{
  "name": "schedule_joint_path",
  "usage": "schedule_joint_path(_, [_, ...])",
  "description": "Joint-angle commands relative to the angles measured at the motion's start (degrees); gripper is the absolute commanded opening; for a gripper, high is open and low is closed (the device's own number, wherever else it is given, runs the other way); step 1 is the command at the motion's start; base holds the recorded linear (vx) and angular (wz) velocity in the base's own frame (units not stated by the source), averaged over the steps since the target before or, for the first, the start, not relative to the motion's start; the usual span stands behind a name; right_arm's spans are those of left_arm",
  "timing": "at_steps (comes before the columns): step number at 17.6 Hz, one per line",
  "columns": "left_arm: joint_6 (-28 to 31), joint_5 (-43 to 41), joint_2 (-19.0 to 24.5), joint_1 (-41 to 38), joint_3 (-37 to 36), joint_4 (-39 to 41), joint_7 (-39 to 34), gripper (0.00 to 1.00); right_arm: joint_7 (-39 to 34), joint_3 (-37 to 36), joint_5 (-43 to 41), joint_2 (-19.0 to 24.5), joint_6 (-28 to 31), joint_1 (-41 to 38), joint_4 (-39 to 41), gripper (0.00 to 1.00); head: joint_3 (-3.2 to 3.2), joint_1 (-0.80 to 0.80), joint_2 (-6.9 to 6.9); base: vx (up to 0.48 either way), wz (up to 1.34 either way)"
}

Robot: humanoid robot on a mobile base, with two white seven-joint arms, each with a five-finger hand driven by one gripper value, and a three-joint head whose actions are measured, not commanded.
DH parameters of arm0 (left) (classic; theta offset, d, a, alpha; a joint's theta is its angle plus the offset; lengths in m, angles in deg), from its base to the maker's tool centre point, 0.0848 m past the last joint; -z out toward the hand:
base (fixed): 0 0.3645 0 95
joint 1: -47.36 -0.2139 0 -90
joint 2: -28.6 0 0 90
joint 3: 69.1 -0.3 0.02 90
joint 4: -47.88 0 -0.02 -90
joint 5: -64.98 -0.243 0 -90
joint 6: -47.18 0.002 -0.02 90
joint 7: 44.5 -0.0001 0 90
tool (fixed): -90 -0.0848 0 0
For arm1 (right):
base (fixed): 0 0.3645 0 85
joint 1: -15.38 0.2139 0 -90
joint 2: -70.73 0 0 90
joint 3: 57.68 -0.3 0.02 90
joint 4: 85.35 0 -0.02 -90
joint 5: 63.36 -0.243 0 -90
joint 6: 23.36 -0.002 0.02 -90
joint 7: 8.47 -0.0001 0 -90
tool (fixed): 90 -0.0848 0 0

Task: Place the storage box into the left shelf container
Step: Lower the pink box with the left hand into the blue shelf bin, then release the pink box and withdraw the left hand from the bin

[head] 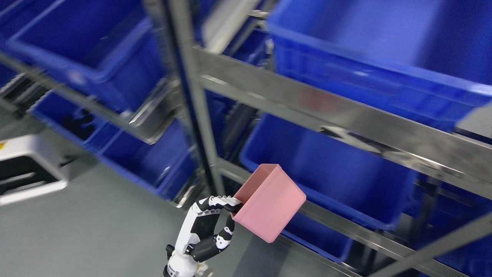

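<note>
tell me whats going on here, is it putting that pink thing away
A robot hand, its arm coming up at the bottom edge left of the middle, so the left one, holds a pink storage box by its rim, fingers hooked over the edge. The box is tilted and empty as far as shows. It hangs in front of the metal shelf rack, near the lower blue container, not yet inside any container. The blue containers further left are still some way off. The picture is blurred.

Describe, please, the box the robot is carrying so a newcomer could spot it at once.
Find the steel shelf rack loaded with blue plastic bins. Before its lower rail, the left robot hand pinches a small open-topped pink plastic box, tilted, the only pink thing there.
</note>
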Motion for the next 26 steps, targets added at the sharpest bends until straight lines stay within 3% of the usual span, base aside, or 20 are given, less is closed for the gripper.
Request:
schedule_joint_path(1, [2.9,-4.0,1.0,0.5,5.1,-8.1,-0.2,0.01,0.0,-0.3,0.1,-1.0,0.0,-0.5,1.0,1.0,0.0,0.0,0.0,0.12,-0.85])
schedule_joint_path(6, [14.6,-15.7,1.0,11.5,16.2,-11.4,-0.1,0.02,0.0,-0.3,0.1,-1.0,0.0,-0.5,1.0,1.0,0.0,0.0,0.0,0.102,-0.66])
schedule_joint_path(10, [21.5,-27.8,1.0,20.4,17.7,-15.8,1.2,0.03,0.0,-0.3,0.1,-1.0,0.0,-0.5,1.0,1.0,0.0,0.0,0.0,0.073,-0.39])
schedule_joint_path(14, [22.3,-43.6,1.0,30.7,17.0,-23.1,4.1,0.03,0.0,-0.3,0.1,-1.0,0.0,-0.5,1.0,1.0,0.0,0.0,-0.01,0.035,-0.17])
schedule_joint_path(17, [19.4,-57.1,1.0,34.4,17.3,-30.3,4.2,0.05,0.0,-0.3,0.1,-1.0,0.0,-0.5,1.0,1.0,0.0,0.0,-0.01,0.005,-0.03])
schedule_joint_path(20, [16.9,-61.4,1.0,34.8,16.8,-31.1,4.2,0.07,0.0,-0.3,0.1,-1.0,0.0,-0.5,1.0,1.0,0.0,0.0,-0.01,-0.002,0.01])
schedule_joint_path(21, [16.8,-61.5,1.0,34.8,16.8,-31.1,4.1,0.1,0.0,-0.3,0.1,-1.0,0.0,-0.5,1.0,1.0,0.0,0.0,-0.01,0.0,0.0])
schedule_joint_path(26, [16.7,-60.8,1.0,34.7,17.3,-30.4,0.4,0.58,0.0,-0.3,0.1,-1.0,0.0,-0.5,1.0,1.0,0.0,0.0,-0.02,0.0,0.0])
